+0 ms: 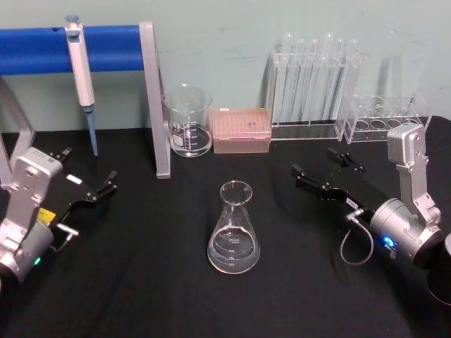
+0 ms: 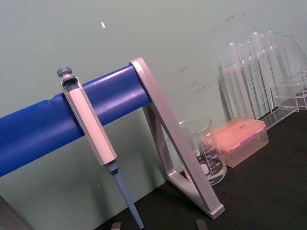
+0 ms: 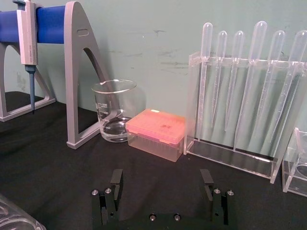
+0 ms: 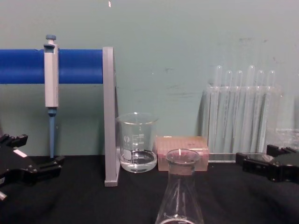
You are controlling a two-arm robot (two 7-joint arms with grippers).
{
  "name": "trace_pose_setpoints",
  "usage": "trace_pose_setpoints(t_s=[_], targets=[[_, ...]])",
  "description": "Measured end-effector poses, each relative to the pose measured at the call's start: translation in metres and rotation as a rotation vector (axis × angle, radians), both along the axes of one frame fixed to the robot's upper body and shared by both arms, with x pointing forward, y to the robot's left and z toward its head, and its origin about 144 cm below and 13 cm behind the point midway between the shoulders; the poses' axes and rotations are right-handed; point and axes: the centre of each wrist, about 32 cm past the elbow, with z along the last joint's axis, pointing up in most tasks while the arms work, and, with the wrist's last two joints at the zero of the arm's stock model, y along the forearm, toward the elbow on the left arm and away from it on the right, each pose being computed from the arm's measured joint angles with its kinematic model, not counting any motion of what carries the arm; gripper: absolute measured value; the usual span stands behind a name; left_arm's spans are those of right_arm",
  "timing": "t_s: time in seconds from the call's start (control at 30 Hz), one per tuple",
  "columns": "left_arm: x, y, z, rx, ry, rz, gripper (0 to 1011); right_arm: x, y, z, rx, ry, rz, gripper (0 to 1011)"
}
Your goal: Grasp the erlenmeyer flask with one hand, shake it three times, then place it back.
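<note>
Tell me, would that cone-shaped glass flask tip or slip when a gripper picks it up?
The erlenmeyer flask probably resists tipping: its base is wide and it stands upright. Its smooth, sloping glass walls look slippery, so the narrow neck seems the safer hold. Thin clear glass suggests it is fragile.

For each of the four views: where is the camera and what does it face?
Head: high, looking down on flask, left claw, right claw.
Chest: low, facing the wall across flask; both claws at the edges.
Left wrist: faces pipette and stand.
Right wrist: over its open claw, faces beaker.
All four share the beaker.
</note>
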Motion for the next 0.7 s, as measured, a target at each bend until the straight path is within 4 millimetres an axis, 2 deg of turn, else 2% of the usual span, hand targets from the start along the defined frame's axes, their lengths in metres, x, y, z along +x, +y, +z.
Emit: trace_pose_setpoints(t_s=[0.7], targets=[[0.0, 0.0, 0.0, 0.0, 0.0, 0.0, 1001, 0.0, 0.0, 0.0, 0.0, 0.0, 0.0, 1003]])
